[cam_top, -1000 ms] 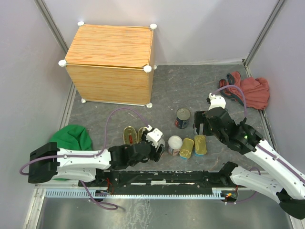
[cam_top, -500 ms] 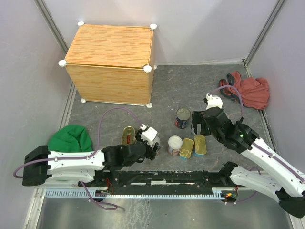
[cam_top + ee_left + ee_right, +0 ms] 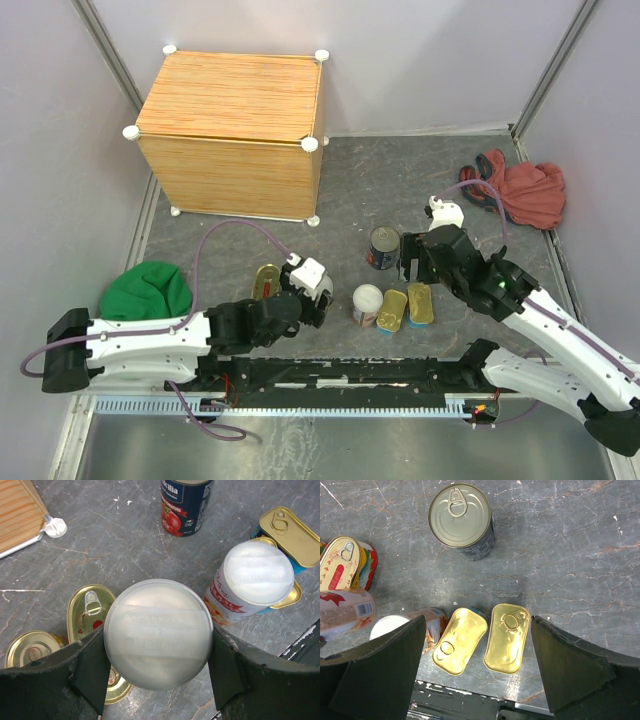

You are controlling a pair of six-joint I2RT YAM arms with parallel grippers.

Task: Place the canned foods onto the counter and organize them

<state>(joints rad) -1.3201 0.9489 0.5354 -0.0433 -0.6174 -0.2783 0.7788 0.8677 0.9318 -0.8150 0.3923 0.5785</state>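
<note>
My left gripper (image 3: pixel 157 636) is shut on a tall white-lidded can (image 3: pixel 157 630), held above the grey floor; in the top view this gripper (image 3: pixel 305 292) hangs beside an oval gold tin (image 3: pixel 266 281). Two oval tins (image 3: pixel 89 609) (image 3: pixel 31 649) lie below it. A second white-lidded can (image 3: pixel 367 301) stands to the right. My right gripper (image 3: pixel 479 630) is open above two rectangular gold tins (image 3: pixel 460 640) (image 3: pixel 508 637), with the dark round tin (image 3: pixel 461 519) beyond. The counter (image 3: pixel 230 110) stands at the far left with nothing on top.
A green cloth (image 3: pixel 150 290) lies by the left wall and a red cloth (image 3: pixel 525 190) in the far right corner. The counter's foot knob (image 3: pixel 55 527) is near the oval tins. Walls close in on three sides.
My left gripper has carried the white-lidded can a little to the left and now covers one oval tin in the top view. My right gripper has drifted slightly left, still open.
</note>
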